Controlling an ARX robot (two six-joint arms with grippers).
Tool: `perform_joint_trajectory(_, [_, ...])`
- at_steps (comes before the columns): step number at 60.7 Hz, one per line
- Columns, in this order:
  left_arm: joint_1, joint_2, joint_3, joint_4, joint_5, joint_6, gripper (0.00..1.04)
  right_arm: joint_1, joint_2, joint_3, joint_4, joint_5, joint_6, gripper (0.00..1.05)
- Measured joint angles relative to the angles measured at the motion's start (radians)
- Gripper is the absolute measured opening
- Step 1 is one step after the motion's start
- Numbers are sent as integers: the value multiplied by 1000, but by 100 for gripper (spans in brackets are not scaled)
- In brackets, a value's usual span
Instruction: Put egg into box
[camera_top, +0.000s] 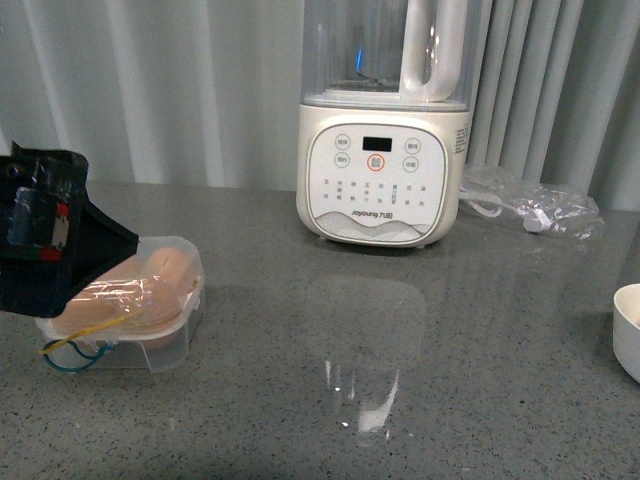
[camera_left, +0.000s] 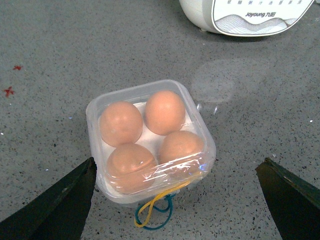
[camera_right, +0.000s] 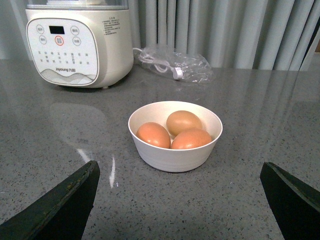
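I see the box (camera_left: 150, 142) near the tabletop's (camera_top: 420, 350) left front, four eggs (camera_left: 165, 112) inside, banded end toward my left tool (camera_left: 175, 200), which hangs released above. My right tool (camera_right: 180, 205), also released, faces a bowl (camera_right: 175, 150) holding three eggs; bare tabletop lies between.

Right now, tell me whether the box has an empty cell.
No: the left wrist view shows the box with four eggs, one in each cell.

Four eggs (camera_left: 150, 135) sit in the box (camera_left: 95, 112), just before the left hand (camera_left: 175, 200). Three eggs (camera_right: 175, 132) lie in a bowl (camera_right: 175, 157) before the right hand (camera_right: 177, 205); the blender (camera_right: 80, 42) stands behind.
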Motion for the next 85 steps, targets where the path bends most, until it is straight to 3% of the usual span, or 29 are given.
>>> perform_joint_trajectory(17, [51,-236,29,-135,-15,76,98,0,0,0,0,0,0,98])
perform_joint_trajectory(27, [171,-357,27,-218,37,116,98,0,0,0,0,0,0,98])
perform_joint_trajectory(36, [346,-462,-18,-302,160,167,98,0,0,0,0,0,0,98])
perform_joint_trajectory(47, [482,-513,-62,-326,262,198,98,0,0,0,0,0,0,98])
perform_joint_trajectory(53, [502,-580,-191,-85,237,74,80,0,0,0,0,0,0,98])
perform_joint_trajectory(57, [476,-626,-270,-2,205,22,68,0,0,0,0,0,0,98])
perform_joint_trajectory(62, [421,-688,-364,31,156,-19,47,0,0,0,0,0,0,98])
perform_joint_trajectory(76, [339,-778,-488,52,78,-33,5,0,0,0,0,0,0,98])
perform_joint_trajectory(85, [237,-827,-534,55,-45,-41,4,0,0,0,0,0,0,98])
